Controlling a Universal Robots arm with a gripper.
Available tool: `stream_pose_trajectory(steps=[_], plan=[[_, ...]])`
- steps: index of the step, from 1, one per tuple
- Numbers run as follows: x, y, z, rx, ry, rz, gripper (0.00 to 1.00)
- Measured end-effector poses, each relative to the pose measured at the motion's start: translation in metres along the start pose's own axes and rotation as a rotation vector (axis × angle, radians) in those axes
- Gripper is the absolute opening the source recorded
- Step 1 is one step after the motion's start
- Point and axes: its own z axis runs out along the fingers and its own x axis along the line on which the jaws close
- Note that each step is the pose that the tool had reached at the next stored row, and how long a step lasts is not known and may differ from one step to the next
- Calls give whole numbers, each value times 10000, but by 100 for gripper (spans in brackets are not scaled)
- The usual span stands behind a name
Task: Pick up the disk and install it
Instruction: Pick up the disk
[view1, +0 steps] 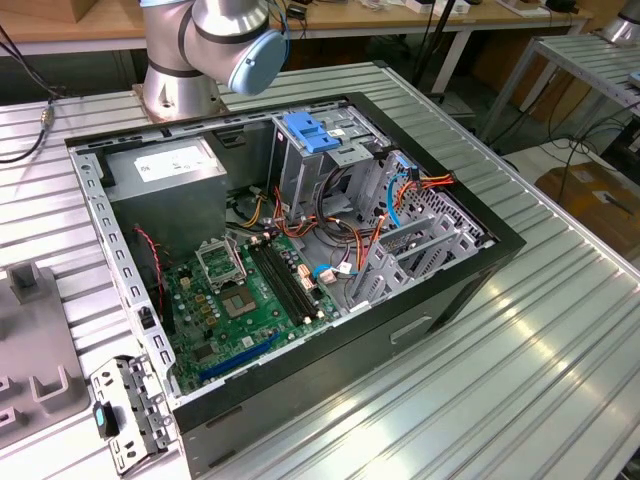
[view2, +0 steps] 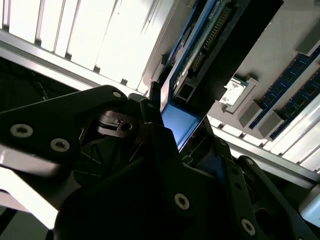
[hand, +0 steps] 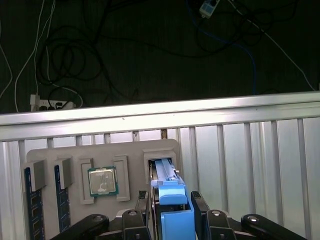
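Note:
The disk (hand: 172, 212), a black drive with bright blue rails, stands on edge in a slot of the grey holder plate (hand: 75, 152). My gripper (hand: 170, 200) is down over its near end, with one dark finger (hand: 144, 207) close against each side, but it is still part open around the disk. In the second wrist view the disk's blue face (view2: 181, 122) and its black body with a connector row (view2: 215, 45) run up from between the gripper's fingers (view2: 182, 131). The disk's far end still lies in the slot (hand: 162, 167).
The holder plate also carries a processor chip (hand: 102, 181) and memory sticks (hand: 32, 205) beside the disk slot. In the exterior view, the open computer case (view1: 290, 250) lies on the ribbed metal table (view1: 520, 340). It has a drive cage topped by a light-blue bracket (view1: 312, 135). The arm's base (view1: 180, 70) stands behind it.

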Motion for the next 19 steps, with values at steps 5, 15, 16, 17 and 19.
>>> stream_pose_trajectory(steps=[5,15,16,17,19], plan=[[0,0,3,0,0,0,38],[0,0,18,-2,1,-20,37],[0,0,20,-4,3,-85,37],[0,-1,27,2,2,-233,37],[1,0,29,-2,5,-408,37]])
